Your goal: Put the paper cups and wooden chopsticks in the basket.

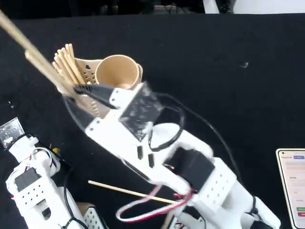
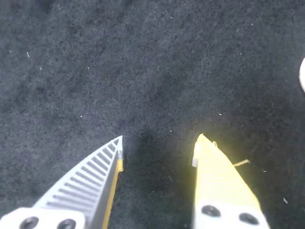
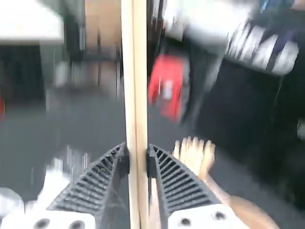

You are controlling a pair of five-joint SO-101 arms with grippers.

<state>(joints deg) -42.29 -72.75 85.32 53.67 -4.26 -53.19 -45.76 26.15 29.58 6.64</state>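
Jaws, right arm: closed narrow on a pair of wooden sticks, gripped across their width. The right gripper (image 3: pixel 137 153) pinches them between both pads, and the high view puts it (image 1: pixel 78 90) at the near edge of the basket (image 1: pixel 86 64).

Held sticks (image 1: pixel 28 40): the long axis runs from the jaws up and away toward the far left corner of the table, steeply tilted. The lower ends are hidden behind the gripper. In the wrist view they (image 3: pixel 134 71) stand straight out from the jaws.

Basket: lies directly at the jaws, on the far left part of the table (image 1: pixel 214 71). It holds one cup (image 1: pixel 117 71), mouth up, and a bundle (image 1: pixel 66 59) of sticks leaning at its left side. Whether the held sticks touch the bundle cannot be told.

Judgement: the release turns on getting the lower ends inside the rim. With the long axis leaning outward from the basket, the pair could tip out over the left edge if it is let go as it stands.

Loose stick (image 1: pixel 128 191): flat on the table near the arm bases, well apart from the basket, with its long axis roughly crosswise. Its right end passes under the right arm.

Jaws, left arm: wide apart, nothing between them. The left gripper (image 2: pixel 159 143) points at bare table. The left arm (image 1: pixel 28 183) sits at the near left, beside the loose stick's free end, and looks the better placed for it.

A phone (image 1: pixel 291 183) lies at the right edge.
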